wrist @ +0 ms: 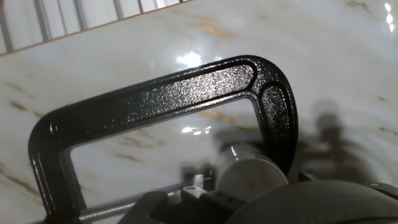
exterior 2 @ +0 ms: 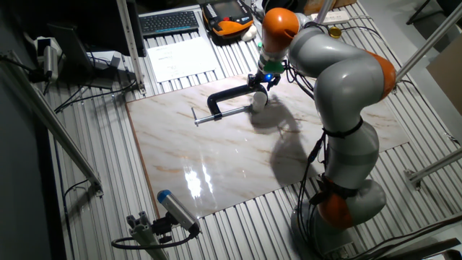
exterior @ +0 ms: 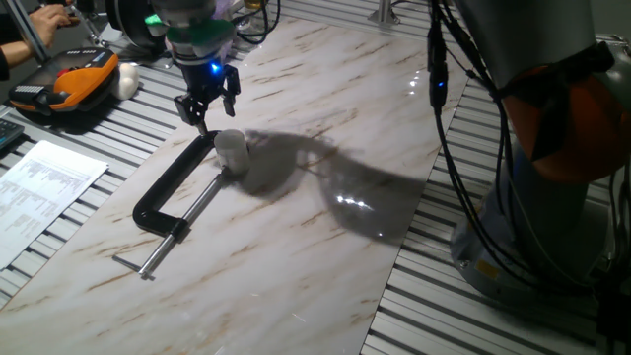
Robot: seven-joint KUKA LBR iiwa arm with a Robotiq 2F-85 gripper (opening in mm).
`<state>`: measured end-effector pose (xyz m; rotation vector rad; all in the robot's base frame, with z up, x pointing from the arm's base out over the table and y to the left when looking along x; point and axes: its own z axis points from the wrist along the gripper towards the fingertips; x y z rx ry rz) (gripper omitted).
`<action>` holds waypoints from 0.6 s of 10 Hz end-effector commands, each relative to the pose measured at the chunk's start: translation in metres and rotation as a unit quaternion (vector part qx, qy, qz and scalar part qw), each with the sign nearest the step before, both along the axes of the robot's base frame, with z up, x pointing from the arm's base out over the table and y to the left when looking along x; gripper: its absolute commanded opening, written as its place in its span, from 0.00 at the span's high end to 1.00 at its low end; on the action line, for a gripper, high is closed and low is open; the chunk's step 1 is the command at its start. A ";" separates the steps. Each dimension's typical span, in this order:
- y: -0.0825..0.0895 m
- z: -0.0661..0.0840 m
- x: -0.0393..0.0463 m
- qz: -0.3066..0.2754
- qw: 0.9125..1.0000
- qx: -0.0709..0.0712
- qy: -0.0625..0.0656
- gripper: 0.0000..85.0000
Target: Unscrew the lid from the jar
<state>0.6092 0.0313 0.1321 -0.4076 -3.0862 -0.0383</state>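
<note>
The small whitish jar (exterior: 234,158) stands upright on the marble board, held in the mouth of the black C-clamp (exterior: 173,187). Its white lid (exterior: 230,139) sits on top of it. My gripper (exterior: 208,105) hangs open and empty just above and slightly left of the lid, not touching it. In the other fixed view the gripper (exterior 2: 261,81) is above the jar (exterior 2: 258,101). In the hand view the clamp frame (wrist: 155,99) fills the middle and the jar's top (wrist: 252,177) shows blurred at the bottom edge; the fingertips are not clearly visible there.
An orange and black case (exterior: 74,84) with a white lump (exterior: 126,81) beside it lies at the back left. A printed sheet (exterior: 44,187) lies on the slatted table at left. A person's hands (exterior: 39,20) are at the far left. The arm's base (exterior: 552,168) stands at right.
</note>
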 end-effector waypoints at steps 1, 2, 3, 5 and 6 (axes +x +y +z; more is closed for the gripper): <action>0.000 0.000 -0.0003 -0.701 0.713 0.005 0.001 0.20; 0.000 -0.001 -0.0006 -0.726 0.687 0.014 0.002 0.20; 0.000 -0.003 -0.0003 -0.745 0.667 0.024 0.000 0.40; -0.001 -0.002 -0.0012 -0.769 0.638 0.024 0.005 0.40; -0.001 -0.002 -0.0013 -0.777 0.629 0.021 0.010 0.40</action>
